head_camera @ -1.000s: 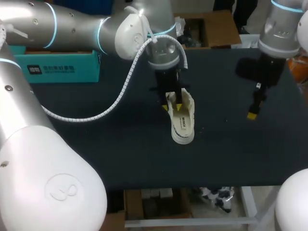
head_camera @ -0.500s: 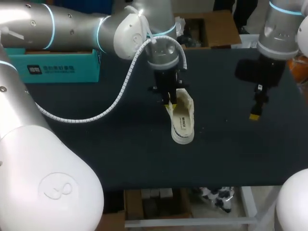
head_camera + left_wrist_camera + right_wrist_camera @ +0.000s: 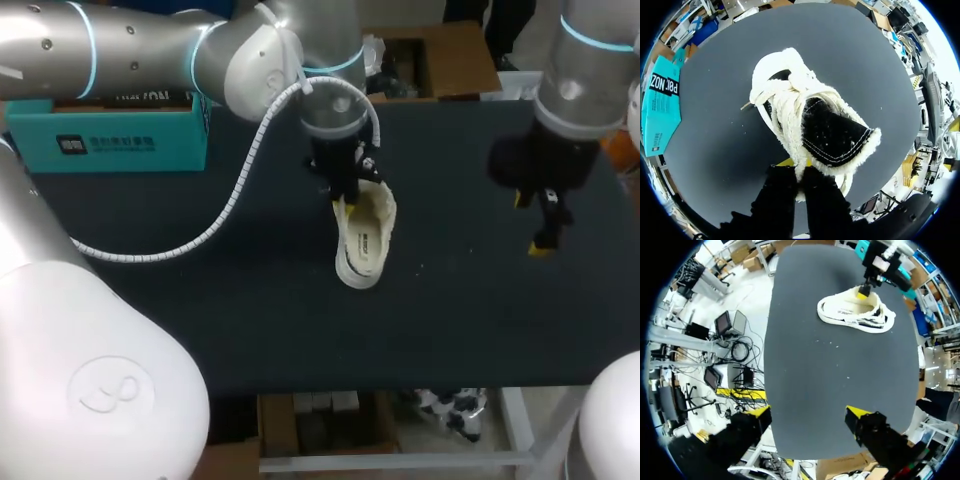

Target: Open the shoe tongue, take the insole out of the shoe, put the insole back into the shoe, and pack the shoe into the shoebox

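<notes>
Swung leftward since a second ago, the shoe (image 3: 362,240) lies mid-desk (image 3: 200,310), its fleecy side rim pinched in the left tool (image 3: 348,195). The right tool (image 3: 532,225) hangs spread wide near the right edge, well apart. The teal shoebox (image 3: 110,138) stands far left.

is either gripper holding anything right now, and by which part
The left gripper is shut on the cream fleece-trimmed shoe, pinching the fleecy rim at its side. The right gripper is open, holding nothing.
</notes>
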Available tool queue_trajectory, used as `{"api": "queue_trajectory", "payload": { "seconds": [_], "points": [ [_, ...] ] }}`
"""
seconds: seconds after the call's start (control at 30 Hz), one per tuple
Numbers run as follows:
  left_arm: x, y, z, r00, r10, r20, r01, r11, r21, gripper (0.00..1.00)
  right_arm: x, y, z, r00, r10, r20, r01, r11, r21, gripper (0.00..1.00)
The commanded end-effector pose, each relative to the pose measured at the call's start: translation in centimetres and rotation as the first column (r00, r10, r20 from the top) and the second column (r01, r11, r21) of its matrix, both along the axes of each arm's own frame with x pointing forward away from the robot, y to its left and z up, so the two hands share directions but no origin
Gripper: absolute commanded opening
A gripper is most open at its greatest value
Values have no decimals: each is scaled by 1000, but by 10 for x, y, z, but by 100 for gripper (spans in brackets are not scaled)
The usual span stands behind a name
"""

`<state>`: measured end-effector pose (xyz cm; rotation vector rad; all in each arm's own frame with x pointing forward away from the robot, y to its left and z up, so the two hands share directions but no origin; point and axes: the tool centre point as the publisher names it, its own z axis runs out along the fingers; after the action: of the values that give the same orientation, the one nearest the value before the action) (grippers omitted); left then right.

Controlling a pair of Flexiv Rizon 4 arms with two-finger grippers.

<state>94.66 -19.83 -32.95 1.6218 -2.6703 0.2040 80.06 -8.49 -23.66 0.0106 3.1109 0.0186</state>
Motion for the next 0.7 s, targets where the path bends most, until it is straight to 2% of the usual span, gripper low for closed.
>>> {"api": "queue_trajectory", "payload": {
  "seconds": [0.03,0.23,0.43,0.57,0.7],
  "points": [
    [3,6,19,998,-49,35,49,999,4,0,-5,-12,-4,998,27,64,-28,999,25,100],
    [11,10,38,987,-135,86,136,991,4,0,-3,-16,0,992,101,72,-101,995,-3,100],
    [23,18,64,967,-221,130,223,975,2,0,-2,-17,2,992,107,65,-107,994,-6,100],
    [43,25,87,937,-304,171,310,951,-8,0,-2,-17,2,992,107,65,-107,994,-6,100],
    [75,36,114,900,-382,208,388,921,12,0,-2,-17,2,992,107,65,-107,994,-6,100]
  ]
}}
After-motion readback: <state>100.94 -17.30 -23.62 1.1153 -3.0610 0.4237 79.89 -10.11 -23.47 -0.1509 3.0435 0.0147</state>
